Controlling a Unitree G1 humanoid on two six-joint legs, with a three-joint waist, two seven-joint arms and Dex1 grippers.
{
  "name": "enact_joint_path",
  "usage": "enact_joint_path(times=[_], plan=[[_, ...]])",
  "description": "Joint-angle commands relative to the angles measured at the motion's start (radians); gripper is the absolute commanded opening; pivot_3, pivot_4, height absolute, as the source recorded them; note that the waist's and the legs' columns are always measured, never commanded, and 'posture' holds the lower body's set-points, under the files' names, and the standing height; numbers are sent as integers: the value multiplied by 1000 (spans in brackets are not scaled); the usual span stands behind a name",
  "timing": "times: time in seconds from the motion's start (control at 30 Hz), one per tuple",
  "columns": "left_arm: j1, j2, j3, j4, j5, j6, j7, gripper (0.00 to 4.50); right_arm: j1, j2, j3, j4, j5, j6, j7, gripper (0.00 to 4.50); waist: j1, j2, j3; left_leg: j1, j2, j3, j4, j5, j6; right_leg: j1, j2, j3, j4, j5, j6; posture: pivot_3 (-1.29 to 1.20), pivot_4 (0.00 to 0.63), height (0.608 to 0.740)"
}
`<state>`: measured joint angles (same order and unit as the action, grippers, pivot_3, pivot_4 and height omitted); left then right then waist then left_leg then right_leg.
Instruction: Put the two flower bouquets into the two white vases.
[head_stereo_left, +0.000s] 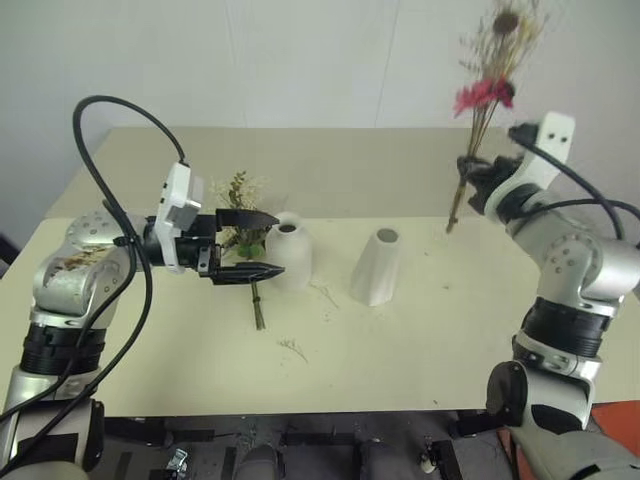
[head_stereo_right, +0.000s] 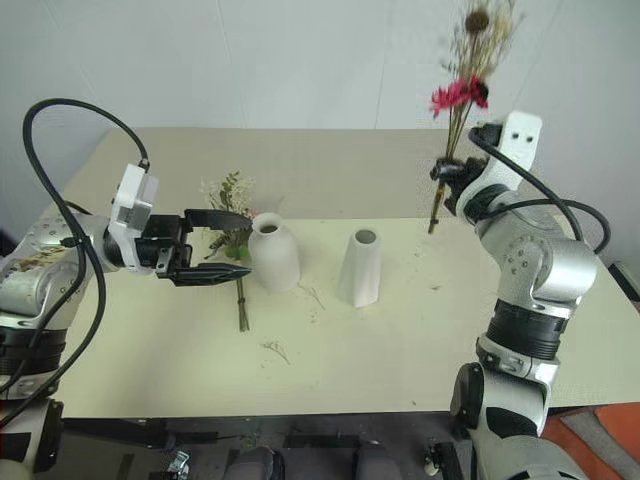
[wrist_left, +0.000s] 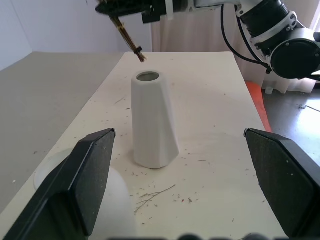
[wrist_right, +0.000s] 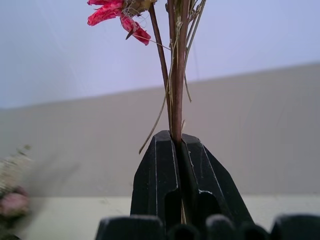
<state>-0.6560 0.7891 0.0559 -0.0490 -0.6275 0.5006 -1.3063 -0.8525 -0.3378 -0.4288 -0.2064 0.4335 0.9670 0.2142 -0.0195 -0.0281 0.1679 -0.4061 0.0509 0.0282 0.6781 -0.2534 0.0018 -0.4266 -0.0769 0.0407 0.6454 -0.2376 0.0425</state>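
Two bouquets sit in very different places: the right gripper (head_stereo_right: 447, 182) is pinched tight on the stems of the pink-flowered bouquet (head_stereo_right: 470, 75), holding it upright above the table's (head_stereo_left: 420, 330) far right, likely so the stem ends can drop into the faceted vase (head_stereo_left: 377, 266). The cream-and-green bouquet (head_stereo_left: 240, 215) lies flat just left of the round vase (head_stereo_left: 291, 250). The left gripper (head_stereo_left: 248, 245), spread wide and level above it, is waiting still, high over the table.
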Motion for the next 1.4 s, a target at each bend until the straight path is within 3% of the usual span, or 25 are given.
enact_joint_path(times=[0.03,0.3,0.73,1.4], plan=[[-4,1,21,-17,-10,-3,1,4500,-5,15,-12,-129,87,-53,17,15,0,0,0,0,0,0,0,0,0,0,0,0,0,0,0,0,150,740],[-2,4,28,-17,-11,2,6,4500,104,49,53,-314,216,-51,24,15,1,0,0,0,0,0,0,0,0,0,0,0,0,0,0,0,150,740],[-4,8,35,-23,-19,15,28,4500,157,85,217,-270,145,-231,21,15,-1,0,0,1,0,0,0,0,0,1,0,0,0,0,0,0,150,740],[-3,27,42,-28,-22,31,21,4500,314,80,319,-225,31,-406,68,15,1,0,0,1,0,-1,0,0,0,1,0,0,0,0,0,0,150,740]])
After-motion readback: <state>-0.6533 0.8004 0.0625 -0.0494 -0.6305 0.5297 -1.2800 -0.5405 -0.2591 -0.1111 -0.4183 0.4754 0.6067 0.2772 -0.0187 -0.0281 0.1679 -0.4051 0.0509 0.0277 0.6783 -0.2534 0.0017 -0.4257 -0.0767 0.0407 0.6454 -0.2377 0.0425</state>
